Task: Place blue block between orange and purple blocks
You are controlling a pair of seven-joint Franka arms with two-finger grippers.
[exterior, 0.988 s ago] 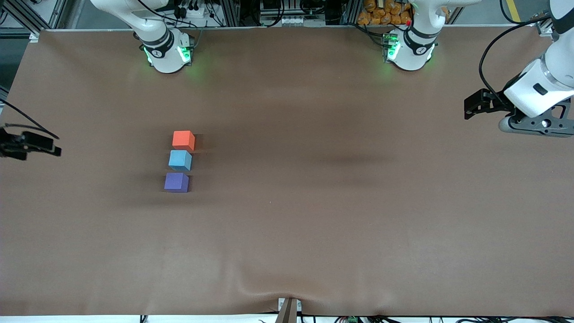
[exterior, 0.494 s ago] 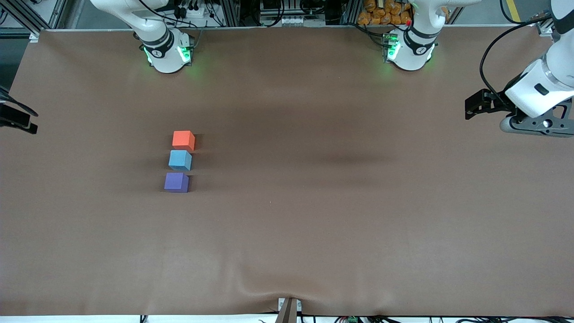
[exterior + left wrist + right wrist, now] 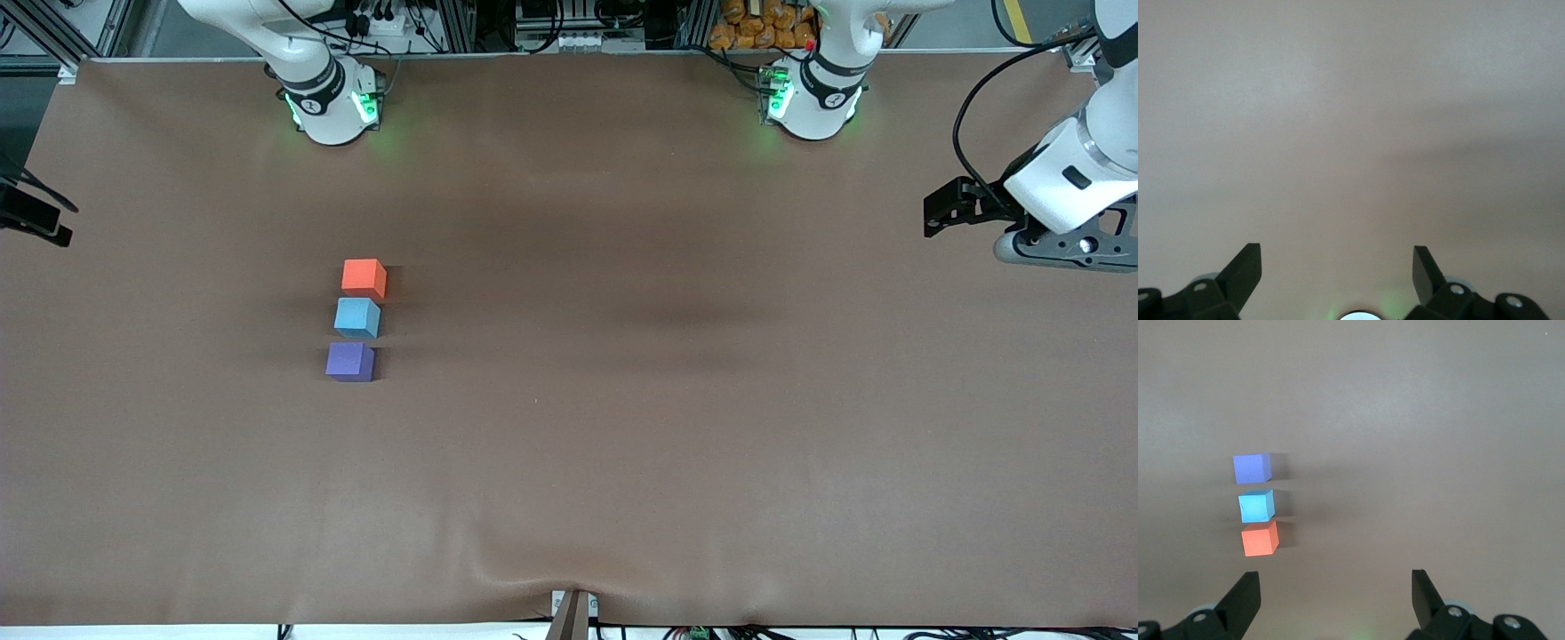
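Note:
The light sky-blue block (image 3: 357, 317) sits on the brown table between the orange block (image 3: 364, 277), which is farther from the front camera, and the purple block (image 3: 349, 362), which is nearer. The three form a short line with narrow gaps. The right wrist view shows the purple (image 3: 1252, 468), blue (image 3: 1257, 506) and orange (image 3: 1260, 539) blocks well ahead of my right gripper (image 3: 1335, 590), which is open and empty. In the front view it (image 3: 31, 218) is up over the table's edge at the right arm's end. My left gripper (image 3: 1337, 267) is open and empty, up over the left arm's end (image 3: 941, 213).
The brown table cover (image 3: 622, 400) is bare apart from the three blocks, with a wrinkle at the edge nearest the front camera (image 3: 533, 578). The two arm bases (image 3: 333, 102) (image 3: 813, 98) stand along the edge farthest from that camera.
My right gripper has drawn away from the blocks toward the right arm's end of the table, now mostly out of the front view. The left arm has barely moved. The blocks have not moved.

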